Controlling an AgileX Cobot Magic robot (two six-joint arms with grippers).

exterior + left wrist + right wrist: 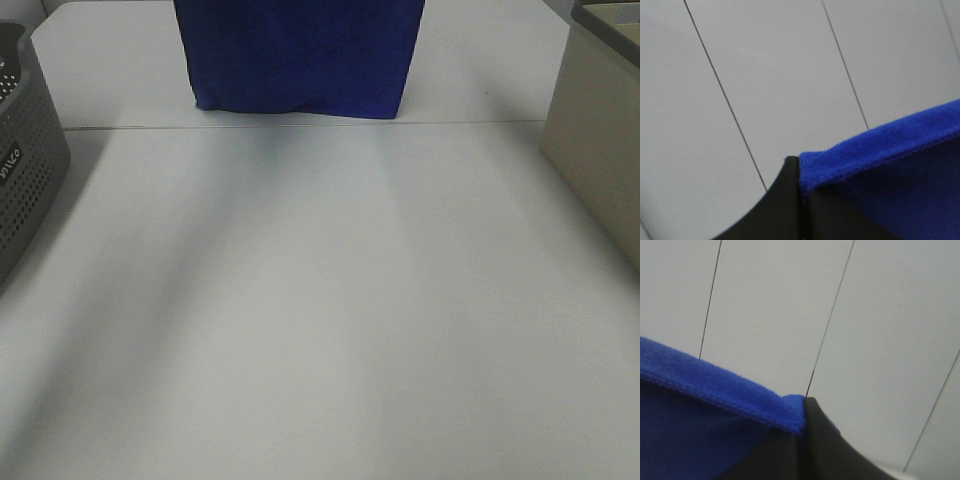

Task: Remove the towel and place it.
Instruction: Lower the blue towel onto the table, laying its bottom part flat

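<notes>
towel [298, 55]: hangs spread out, up at the far end of the table [320, 300]
left gripper [800, 172]: jaws pinched tight on one hemmed corner
right gripper [804, 412]: jaws pinched tight on the other corner

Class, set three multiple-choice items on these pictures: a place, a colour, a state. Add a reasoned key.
1. In the high view, where does the grey basket stand? A left edge; B centre; C right edge.
2. What colour is the towel? A red; B green; C blue.
3. How is the left gripper? A open and empty; B shut on the towel's hem; C shut on nothing.
Key: 1 A, its perforated wall shows there; 2 C, the cloth is royal blue; 3 B, the hem sits pinched between its closed tips.
</notes>
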